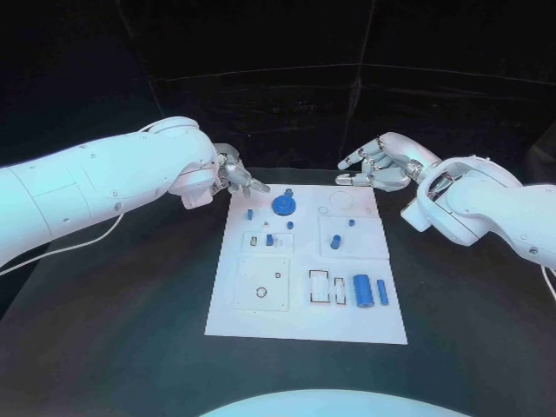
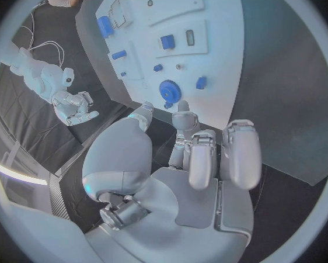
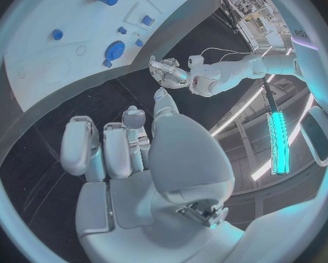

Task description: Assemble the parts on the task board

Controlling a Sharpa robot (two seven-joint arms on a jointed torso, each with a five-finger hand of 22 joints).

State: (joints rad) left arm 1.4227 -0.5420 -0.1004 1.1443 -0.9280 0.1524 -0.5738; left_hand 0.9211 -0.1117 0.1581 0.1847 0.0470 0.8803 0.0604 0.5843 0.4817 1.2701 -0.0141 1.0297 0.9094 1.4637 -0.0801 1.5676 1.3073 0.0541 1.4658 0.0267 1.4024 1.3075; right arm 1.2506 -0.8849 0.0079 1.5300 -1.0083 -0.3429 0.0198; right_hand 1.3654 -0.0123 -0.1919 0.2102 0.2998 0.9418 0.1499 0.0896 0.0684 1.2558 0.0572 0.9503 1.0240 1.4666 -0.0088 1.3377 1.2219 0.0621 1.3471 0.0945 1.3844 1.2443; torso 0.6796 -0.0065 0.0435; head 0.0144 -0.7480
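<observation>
The white task board [image 1: 354, 323] lies in the middle of the black table. A blue gear [image 1: 284, 206] sits near its far edge, with small blue parts [image 1: 336, 242] behind the middle and two blue cylinders [image 1: 363, 291] at the near right. My left hand [image 1: 234, 176] hovers just off the board's far left corner, fingers apart and empty; the left wrist view shows its fingers [image 2: 201, 152] close to the gear [image 2: 168, 91]. My right hand [image 1: 376, 165] hangs over the far right corner, fingers spread, holding nothing. In the right wrist view this hand [image 3: 128, 146] faces the gear [image 3: 114, 49].
Bare black table surrounds the board [image 2: 215, 58] on every side. Rectangular recesses [image 1: 326, 287] and a round outline [image 1: 342, 201] mark the board's surface. A black backdrop rises behind the table's far edge.
</observation>
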